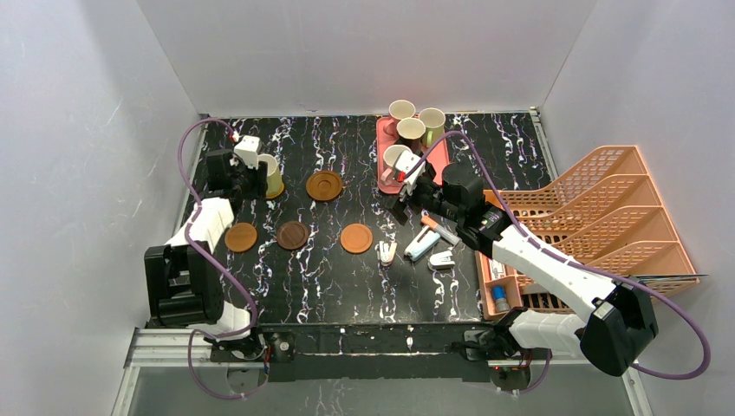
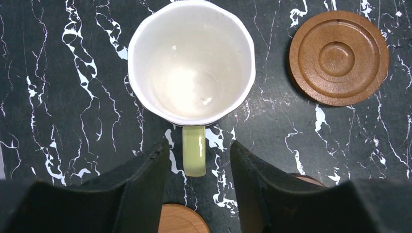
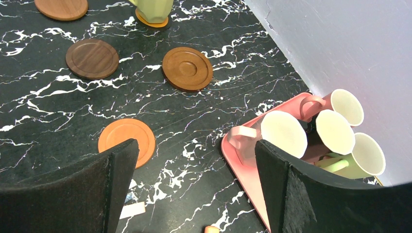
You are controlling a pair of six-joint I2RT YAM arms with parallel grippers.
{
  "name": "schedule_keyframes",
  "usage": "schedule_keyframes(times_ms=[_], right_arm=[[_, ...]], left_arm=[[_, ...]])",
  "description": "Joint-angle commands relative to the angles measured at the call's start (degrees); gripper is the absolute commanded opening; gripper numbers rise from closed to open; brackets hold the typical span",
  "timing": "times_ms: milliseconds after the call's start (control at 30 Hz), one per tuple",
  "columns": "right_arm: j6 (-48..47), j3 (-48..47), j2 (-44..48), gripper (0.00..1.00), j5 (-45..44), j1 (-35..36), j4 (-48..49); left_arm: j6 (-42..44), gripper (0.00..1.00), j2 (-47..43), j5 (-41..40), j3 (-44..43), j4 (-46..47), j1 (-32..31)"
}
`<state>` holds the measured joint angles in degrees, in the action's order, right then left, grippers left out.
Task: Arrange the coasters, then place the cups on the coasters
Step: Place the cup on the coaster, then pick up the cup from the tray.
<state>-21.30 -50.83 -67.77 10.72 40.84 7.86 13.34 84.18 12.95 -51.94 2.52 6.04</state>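
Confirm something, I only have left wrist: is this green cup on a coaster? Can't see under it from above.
Observer: Yes, right wrist shows the yellow-green cup standing on an orange coaster.
Operator: Coasters without cups?
Observer: Four bare coasters in the top view.
Operator: Other cups?
Observer: Four cups clustered at the pink tray, at the back.
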Motion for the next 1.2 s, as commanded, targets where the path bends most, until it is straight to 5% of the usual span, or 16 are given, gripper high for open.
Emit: schedule_keyframes(times_ms=[0,167,833,1167], right_arm=[[-0.5,-0.1,1.1,0.98,0.5,-0.3,2.5],[-0.5,-0.1,1.0,0.98,0.1,-0.3,2.7],[0.7,-0.3,-4.2,0.98,-18.2,-1.0,9.3],[1.8,-1.5,-7.6,0.98,-20.1,-3.2,7.9]], left_arm=[[0.7,0.52,-4.5,1.5,1.1,-0.6,0.0],[1.4,0.98,-6.2,1.8,1.0,-1.3,0.0],[4.0,0.98,-17.6,7.5,-2.9,-10.1,-0.8],[7.8,0.98,-10.8,-6.8,-7.9,-13.5,-17.5]])
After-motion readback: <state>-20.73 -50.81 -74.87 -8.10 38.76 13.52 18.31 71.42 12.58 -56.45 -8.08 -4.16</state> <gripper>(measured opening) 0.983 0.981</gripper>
